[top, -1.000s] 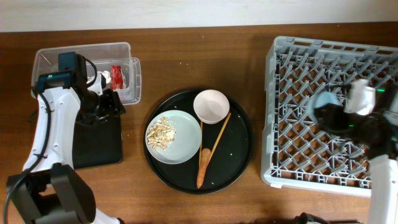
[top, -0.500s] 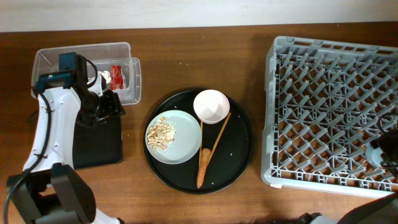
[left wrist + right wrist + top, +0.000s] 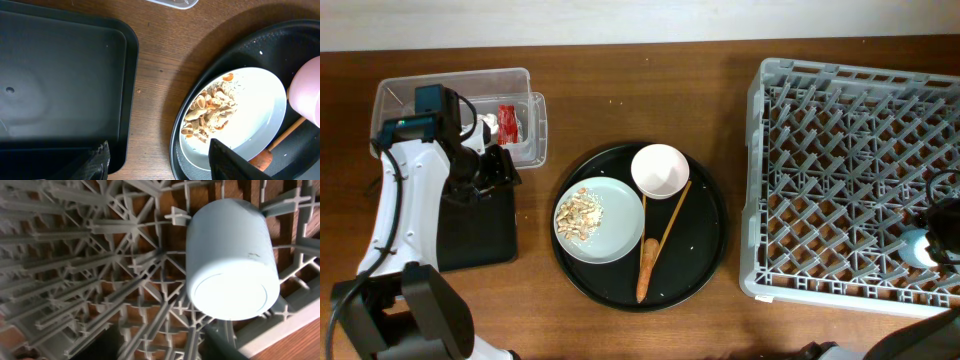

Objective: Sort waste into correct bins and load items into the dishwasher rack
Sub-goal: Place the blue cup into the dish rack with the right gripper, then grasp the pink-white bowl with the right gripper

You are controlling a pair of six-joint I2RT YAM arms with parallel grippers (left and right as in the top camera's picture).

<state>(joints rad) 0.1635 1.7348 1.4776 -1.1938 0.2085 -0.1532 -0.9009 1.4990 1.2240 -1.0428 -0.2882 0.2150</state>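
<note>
The light-blue cup [image 3: 232, 260] rests bottom-up on the pegs of the grey dishwasher rack [image 3: 820, 130], near its front right corner [image 3: 920, 247]. My right gripper [image 3: 167, 347] is open and empty just beside the cup. My left gripper [image 3: 160, 165] is open and empty, over the wood between the shallow black tray [image 3: 60, 75] and the plate; in the overhead view it [image 3: 498, 168] sits at the tray's far edge. The grey-green plate [image 3: 610, 235] holds beige food scraps [image 3: 578, 212]. The white bowl [image 3: 660, 170], the wooden stick [image 3: 672, 215] and the carrot [image 3: 646, 268] lie beside it. The clear tub [image 3: 420, 92] holds the red wrapper [image 3: 507, 120] and the tissue [image 3: 488, 124].
The plate, bowl, stick and carrot all lie on a big round black tray [image 3: 710, 250] at the table's middle. The shallow black tray [image 3: 475, 230] lies in front of the clear tub. The rack's upright pegs [image 3: 75, 255] crowd around the right gripper.
My right arm has carried the blue cup from above the rack's middle right down to its front right corner and let go. The left arm has not moved.
</note>
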